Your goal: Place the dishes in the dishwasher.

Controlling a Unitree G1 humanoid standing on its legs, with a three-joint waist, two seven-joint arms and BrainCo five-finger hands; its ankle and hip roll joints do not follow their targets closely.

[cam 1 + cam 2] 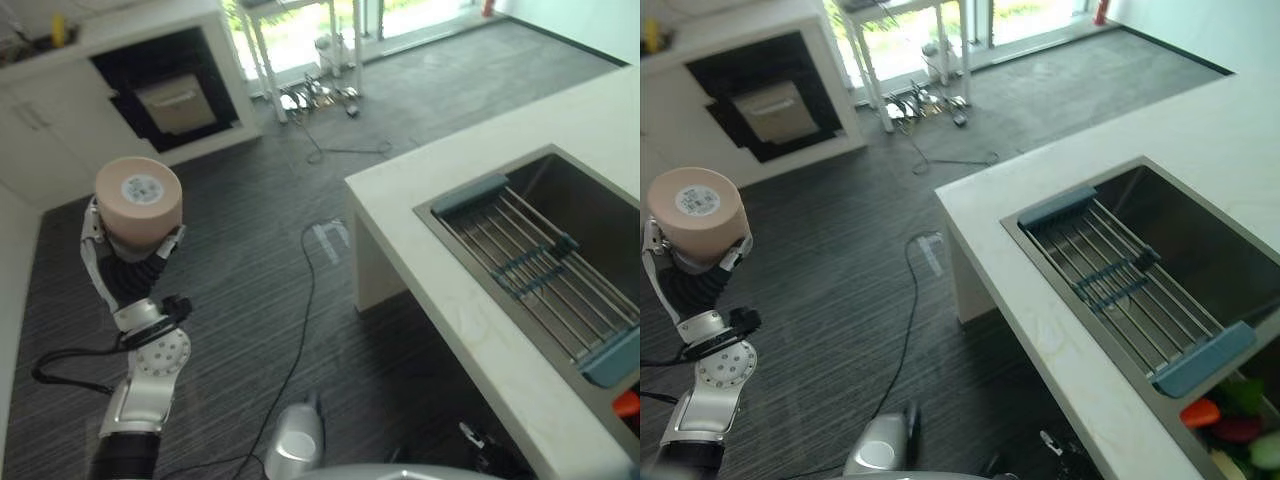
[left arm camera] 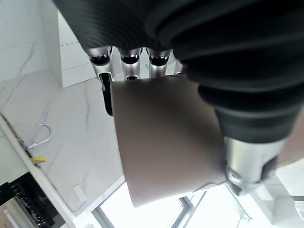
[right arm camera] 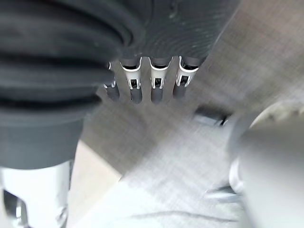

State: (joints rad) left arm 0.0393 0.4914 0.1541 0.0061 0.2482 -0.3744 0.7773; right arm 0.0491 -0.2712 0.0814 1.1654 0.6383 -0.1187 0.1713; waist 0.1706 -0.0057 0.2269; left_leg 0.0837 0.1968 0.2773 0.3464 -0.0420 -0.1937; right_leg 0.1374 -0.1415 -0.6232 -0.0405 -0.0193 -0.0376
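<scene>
Left hand [image 1: 125,262] fingers wrap the upturned pink cup [image 1: 139,201] by its wall – prob. light, stiff, slick, breakable – right hand [image 3: 142,90] fingers hang relaxed.

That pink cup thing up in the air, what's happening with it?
The robot's left hand is holding a pink cup upside down, raised over the floor, fingers wrapped around it. The open dishwasher sits across the room in the white cabinets, so the cup isn't loaded yet. The right hand hangs idle, holding nothing. To the right is a sink with a rack.
</scene>
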